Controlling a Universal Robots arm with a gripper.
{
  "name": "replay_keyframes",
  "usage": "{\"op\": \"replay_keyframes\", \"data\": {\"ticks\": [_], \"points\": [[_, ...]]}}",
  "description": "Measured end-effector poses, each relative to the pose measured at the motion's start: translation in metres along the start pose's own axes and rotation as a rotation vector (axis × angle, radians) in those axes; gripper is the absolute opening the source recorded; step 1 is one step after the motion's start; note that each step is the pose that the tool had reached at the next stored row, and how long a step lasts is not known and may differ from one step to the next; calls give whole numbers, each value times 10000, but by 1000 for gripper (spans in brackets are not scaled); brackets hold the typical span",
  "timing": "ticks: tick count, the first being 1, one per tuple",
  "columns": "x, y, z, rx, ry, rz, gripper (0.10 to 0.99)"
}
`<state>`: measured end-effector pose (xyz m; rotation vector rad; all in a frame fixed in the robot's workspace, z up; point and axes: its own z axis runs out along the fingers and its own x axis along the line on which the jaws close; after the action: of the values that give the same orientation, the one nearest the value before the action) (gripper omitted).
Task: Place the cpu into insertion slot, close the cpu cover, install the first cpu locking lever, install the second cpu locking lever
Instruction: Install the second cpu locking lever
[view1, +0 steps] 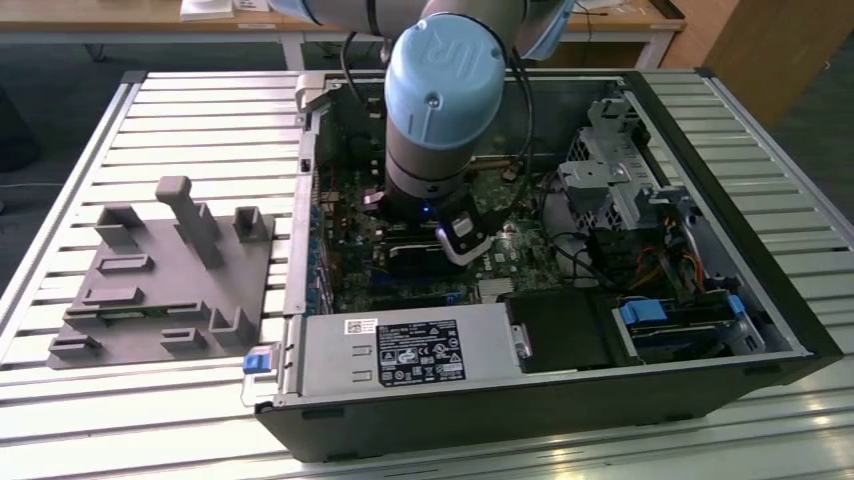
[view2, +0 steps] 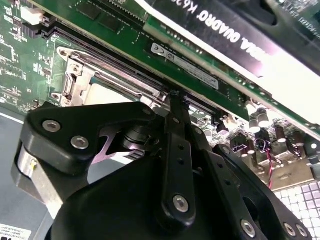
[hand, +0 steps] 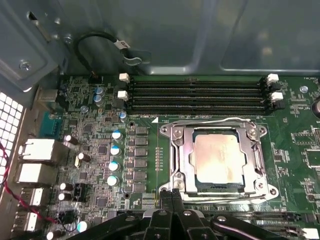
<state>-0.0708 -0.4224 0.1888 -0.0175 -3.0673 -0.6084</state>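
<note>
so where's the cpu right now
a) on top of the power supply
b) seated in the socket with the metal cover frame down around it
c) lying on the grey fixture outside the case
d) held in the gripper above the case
b: in the first wrist view the cpu sits in the insertion slot on the motherboard, with the cpu cover lying flat around it, its pale top showing through the window.

Above the cpu cover (hand: 216, 159) you have open room, with 4 memory slots (hand: 197, 95) low along its far edge. The gripper (hand: 172, 196) already sits tight against the cover's near edge, and the long black card (view2: 235, 30) runs just beside that edge, so passage there is narrow. Upright capacitors (hand: 114, 157) stand on the board beside the socket.
</note>
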Motion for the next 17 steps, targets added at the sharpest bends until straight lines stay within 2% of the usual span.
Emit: {"op": "replay_keyframes", "data": {"ticks": [10,17], "points": [[15,35,50,-144,3,-2,106],[49,63,82,-180,3,-3,106]]}}
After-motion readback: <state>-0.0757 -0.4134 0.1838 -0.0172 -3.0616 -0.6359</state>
